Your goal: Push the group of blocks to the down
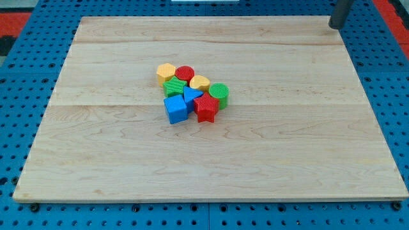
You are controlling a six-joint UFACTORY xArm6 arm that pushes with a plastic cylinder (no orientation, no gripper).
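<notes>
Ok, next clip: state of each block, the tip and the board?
my tip: top right corner, far from blocks
yellow hexagon: cluster's top left
red cylinder: top
green star: left
yellow heart: middle
green cylinder: right
blue triangle: centre
blue cube: bottom left
red star: bottom right
board: flat

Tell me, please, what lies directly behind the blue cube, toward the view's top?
Behind the blue cube sit the green star and, beside it, the blue triangle. Further back are the yellow hexagon and red cylinder. The cube hides the green star's lower edge.
</notes>
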